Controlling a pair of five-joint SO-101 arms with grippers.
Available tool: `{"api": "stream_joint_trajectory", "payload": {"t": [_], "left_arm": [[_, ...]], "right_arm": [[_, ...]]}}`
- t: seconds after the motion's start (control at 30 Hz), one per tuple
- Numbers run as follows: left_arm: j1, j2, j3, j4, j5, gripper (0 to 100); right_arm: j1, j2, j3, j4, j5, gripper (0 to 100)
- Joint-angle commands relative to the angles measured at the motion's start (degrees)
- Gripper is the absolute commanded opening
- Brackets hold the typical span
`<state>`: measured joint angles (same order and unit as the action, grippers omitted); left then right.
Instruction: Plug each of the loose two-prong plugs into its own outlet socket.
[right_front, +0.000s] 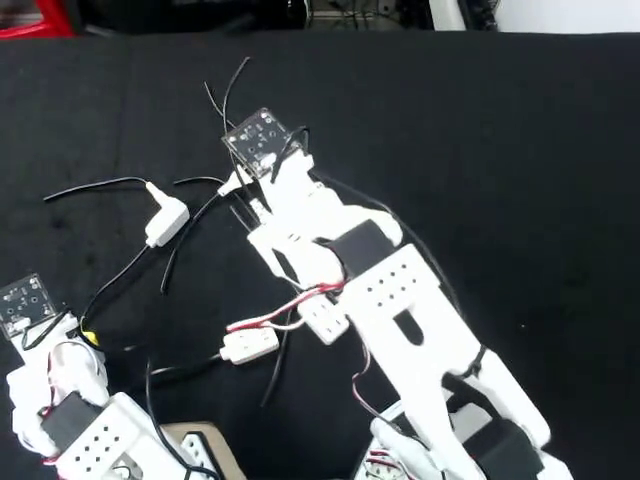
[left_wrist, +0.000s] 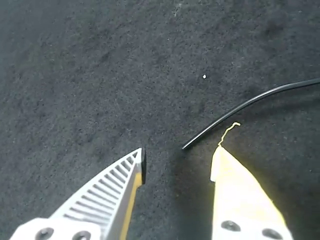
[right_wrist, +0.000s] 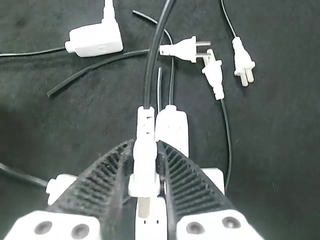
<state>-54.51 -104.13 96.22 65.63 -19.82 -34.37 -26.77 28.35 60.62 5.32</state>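
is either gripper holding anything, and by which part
The right gripper clamps a white plug by its body, black cord leading away. The left gripper is open and holds nothing.

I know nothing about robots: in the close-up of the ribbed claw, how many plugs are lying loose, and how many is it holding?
loose plugs: 3
held plug, in the right claw: 1
total: 4

The high view looks steeply down on the black tabletop (right_front: 520, 150) from well above. The wrist cameras peer from close by past the left claw (left_wrist: 180, 150) and right claw (right_wrist: 146, 145) onto the same tabletop. The right wrist view's white plugs (right_wrist: 94, 40) also show from above.
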Motion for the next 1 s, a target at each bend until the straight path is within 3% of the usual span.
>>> {"api": "stream_joint_trajectory", "payload": {"t": [0.0,0.2,0.57,0.97], "left_arm": [[3.56,-0.35,1.1,0.09,-0.26,22],[4.88,-0.35,1.1,0.18,-0.26,22],[4.79,-0.35,1.19,1.76,-0.44,22],[4.79,-0.35,1.19,1.76,-4.31,22]], "right_arm": [[1.05,-3.82,-0.13,6.77,2.64,1.1],[5.63,2.42,1.45,15.12,10.37,1.1],[33.67,11.74,0.92,14.24,29.54,1.1],[40.0,20.62,3.82,14.24,40.62,1.1]]}}
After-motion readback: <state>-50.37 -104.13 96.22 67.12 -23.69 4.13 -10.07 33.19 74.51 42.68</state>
